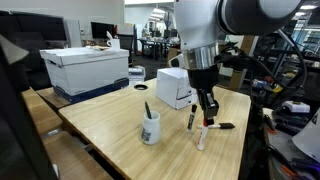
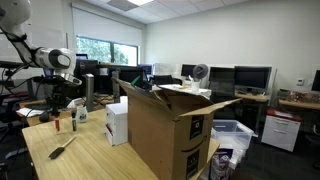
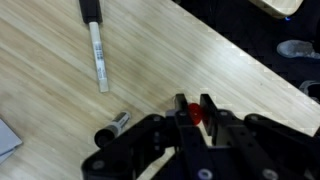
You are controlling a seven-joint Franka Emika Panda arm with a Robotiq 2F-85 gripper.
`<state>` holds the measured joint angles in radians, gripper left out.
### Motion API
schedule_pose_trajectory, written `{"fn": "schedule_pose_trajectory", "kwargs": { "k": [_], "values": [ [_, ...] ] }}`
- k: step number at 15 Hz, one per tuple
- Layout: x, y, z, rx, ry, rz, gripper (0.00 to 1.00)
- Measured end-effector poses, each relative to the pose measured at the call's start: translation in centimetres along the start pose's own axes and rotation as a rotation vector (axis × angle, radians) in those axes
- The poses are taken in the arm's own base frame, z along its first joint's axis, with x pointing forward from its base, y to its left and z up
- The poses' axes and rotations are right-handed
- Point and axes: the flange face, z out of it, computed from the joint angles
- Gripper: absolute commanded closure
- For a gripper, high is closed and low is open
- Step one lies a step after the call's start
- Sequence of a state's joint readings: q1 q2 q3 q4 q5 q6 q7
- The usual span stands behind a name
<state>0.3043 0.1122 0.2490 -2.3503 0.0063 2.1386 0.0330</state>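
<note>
While Robotiq gripper [image 1: 206, 114] hangs low over pale, straight-grained wooden tabletop [image 1: 110, 135], black fingers [image 3: 213, 118] pinch glossy red cap [image 3: 195, 115] of slim white marker [image 1: 203, 138]. Jaws closed on cap, barrel slanting down toward wood. In wrist view, second cylindrical white marker with black cap [image 3: 97, 55] stands upright on boards, well apart from grip. Round white cup [image 1: 150, 131] holding single dark pen stands near. Square-edged white box [image 1: 175, 88] sits behind gripper.
</note>
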Motion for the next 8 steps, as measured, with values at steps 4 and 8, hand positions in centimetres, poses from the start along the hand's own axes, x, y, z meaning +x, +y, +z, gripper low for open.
{"fn": "schedule_pose_trajectory", "kwargs": {
  "k": [4,8],
  "values": [
    [-0.01,0.00,0.04,0.000,0.001,-0.006,0.92],
    [-0.03,0.00,0.20,0.000,0.007,-0.006,0.92]
  ]
}}
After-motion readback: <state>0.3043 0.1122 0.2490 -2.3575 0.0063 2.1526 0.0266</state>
